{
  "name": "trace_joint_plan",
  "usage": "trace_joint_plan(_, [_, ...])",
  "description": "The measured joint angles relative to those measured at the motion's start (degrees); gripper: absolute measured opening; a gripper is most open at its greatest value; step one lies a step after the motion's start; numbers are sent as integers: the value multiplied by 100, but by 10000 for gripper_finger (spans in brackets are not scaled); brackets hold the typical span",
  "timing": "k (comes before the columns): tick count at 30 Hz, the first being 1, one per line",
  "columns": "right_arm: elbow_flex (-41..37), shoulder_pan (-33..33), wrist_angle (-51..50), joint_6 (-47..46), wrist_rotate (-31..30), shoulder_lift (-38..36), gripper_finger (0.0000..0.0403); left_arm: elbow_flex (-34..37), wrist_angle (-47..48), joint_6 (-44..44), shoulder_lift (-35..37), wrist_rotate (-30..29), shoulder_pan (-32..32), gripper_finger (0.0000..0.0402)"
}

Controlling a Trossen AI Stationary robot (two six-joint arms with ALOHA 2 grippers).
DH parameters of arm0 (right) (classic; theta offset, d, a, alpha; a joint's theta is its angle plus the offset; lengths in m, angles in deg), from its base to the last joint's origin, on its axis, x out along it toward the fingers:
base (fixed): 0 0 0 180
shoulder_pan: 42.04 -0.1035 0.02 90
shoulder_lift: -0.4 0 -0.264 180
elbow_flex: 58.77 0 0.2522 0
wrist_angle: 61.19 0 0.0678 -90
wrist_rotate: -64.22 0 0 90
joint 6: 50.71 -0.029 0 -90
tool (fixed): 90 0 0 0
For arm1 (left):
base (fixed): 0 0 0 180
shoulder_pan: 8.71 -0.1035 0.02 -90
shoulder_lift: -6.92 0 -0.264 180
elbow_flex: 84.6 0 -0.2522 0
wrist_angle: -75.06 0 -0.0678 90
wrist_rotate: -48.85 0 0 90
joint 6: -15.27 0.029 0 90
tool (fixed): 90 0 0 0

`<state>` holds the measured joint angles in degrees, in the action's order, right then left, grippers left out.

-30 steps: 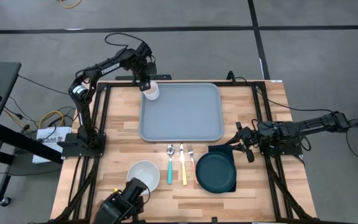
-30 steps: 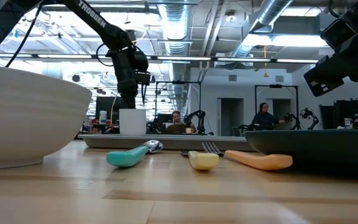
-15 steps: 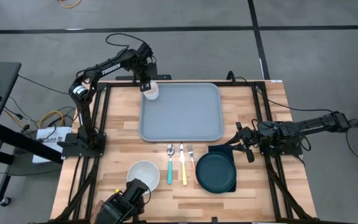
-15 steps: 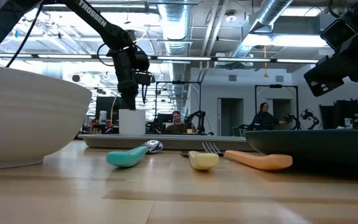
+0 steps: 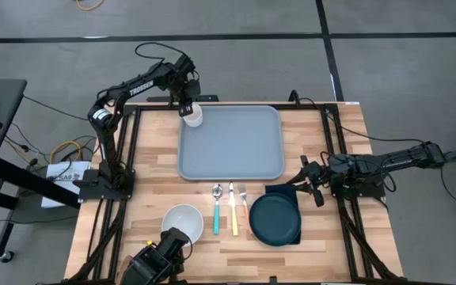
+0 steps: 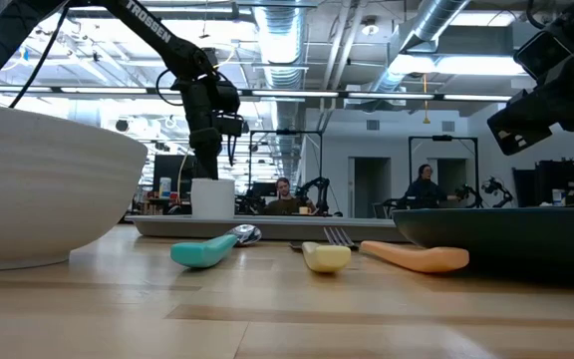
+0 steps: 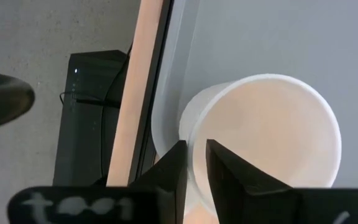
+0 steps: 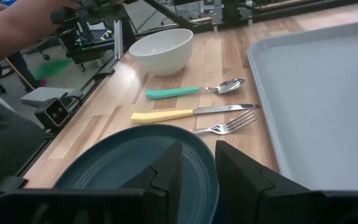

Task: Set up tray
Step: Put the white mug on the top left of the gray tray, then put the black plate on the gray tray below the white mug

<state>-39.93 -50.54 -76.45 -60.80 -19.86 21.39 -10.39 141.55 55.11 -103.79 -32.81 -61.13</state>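
Wooden counter (image 5: 153, 190) sits on grey floor, with two people at workstations far back in the low view. We see the tray (image 5: 232, 146) flat on the counter's far half, roughly centred between the arms. Left hand (image 5: 188, 107) is at the tray's far left corner, just opening around the rim of a white cup (image 5: 194, 116): the wrist view shows one finger (image 7: 169, 171) outside the cup wall and the other inside, nearly together with the rim between them. That cup stands upright in the tray corner (low view puts it (image 6: 212, 196) at the tray's left end, directly under the arm). Right hand (image 5: 305, 176) rests at the counter's right edge, just beside the dark navy plate (image 5: 275, 219) and the napkin (image 5: 285, 192) tucked under the plate's far side; its fingers (image 8: 166, 168) are close together with a narrow gap, holding nothing. Between tray and near edge we have a teal spoon (image 5: 217, 210), yellow knife (image 5: 233, 210) and fork (image 5: 244, 198) side by side, plate to their right, white bowl (image 5: 182, 220) to their left.
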Motion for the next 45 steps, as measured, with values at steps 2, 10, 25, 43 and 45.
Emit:
trace_joint_plan(2, [0, -1, -25, 2, 1, 0, 87, 0, 0, -16, 1, 0, 0, 49])
trace_joint_plan(10, [0, 1, -124, 0, 1, 2, 87, -2, 2, -104, 2, 13, 0, 67])
trace_joint_plan(25, [0, 0, -121, 0, 1, 1, 87, -2, 2, -300, 2, -437, 2, 122])
trace_joint_plan(43, [0, -1, -117, 0, 1, 0, 87, -4, 33, -136, 533, -854, 234, 124])
trace_joint_plan(45, [0, 1, -118, 2, -1, 2, 87, -4, 41, -134, 714, -935, 357, 124])
